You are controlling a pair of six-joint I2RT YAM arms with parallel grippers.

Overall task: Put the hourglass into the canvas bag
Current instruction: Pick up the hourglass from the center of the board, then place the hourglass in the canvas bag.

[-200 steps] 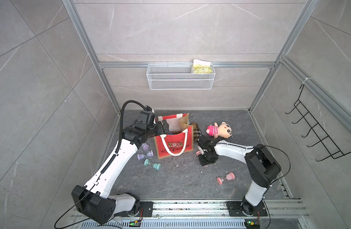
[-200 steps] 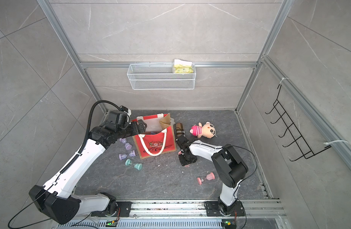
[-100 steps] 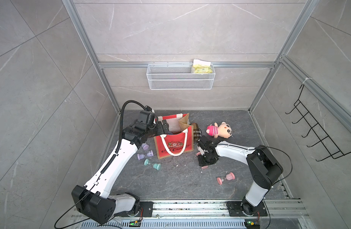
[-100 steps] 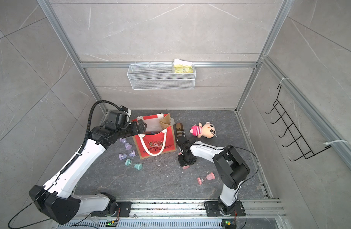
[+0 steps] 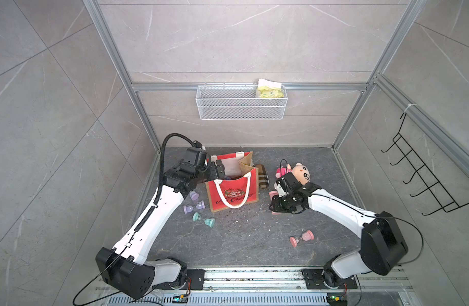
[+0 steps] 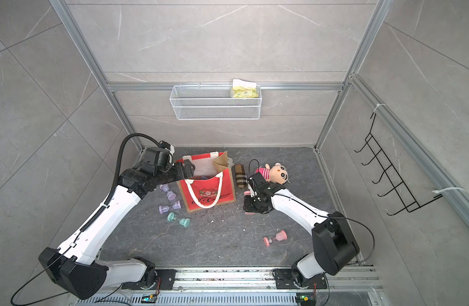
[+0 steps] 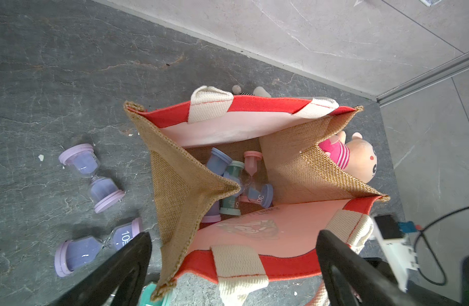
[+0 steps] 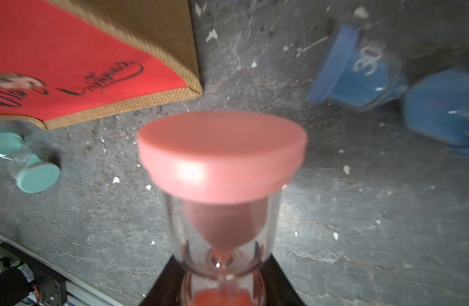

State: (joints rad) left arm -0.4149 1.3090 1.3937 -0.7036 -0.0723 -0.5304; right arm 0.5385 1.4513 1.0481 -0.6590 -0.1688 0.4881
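My right gripper (image 5: pixel 277 205) (image 8: pixel 222 267) is shut on the glass waist of a pink hourglass (image 8: pixel 222 159), just right of the canvas bag. The hourglass's pink ends (image 5: pixel 272 195) show beside the gripper in both top views. The red canvas bag (image 5: pixel 233 190) (image 6: pixel 208 193) (image 7: pixel 281 225) stands upright and open, with tan burlap sides and white handles. Several hourglasses (image 7: pixel 236 180) lie on its bottom. My left gripper (image 5: pixel 217 169) (image 7: pixel 233 267) is open at the bag's left rim, the front panel's top edge lying between its black fingers (image 7: pixel 127 265).
Left of the bag, two purple hourglasses (image 5: pixel 193 205) and a teal one (image 5: pixel 203 219) lie on the floor. Another pink one (image 5: pixel 301 238) lies front right, and a blue one (image 8: pixel 387 87) near my right gripper. A plaid cylinder (image 5: pixel 262 176) and plush doll (image 5: pixel 297 172) are behind.
My right gripper has closed on the pink hourglass and lifted it off the floor. The left arm and the bag have not moved.
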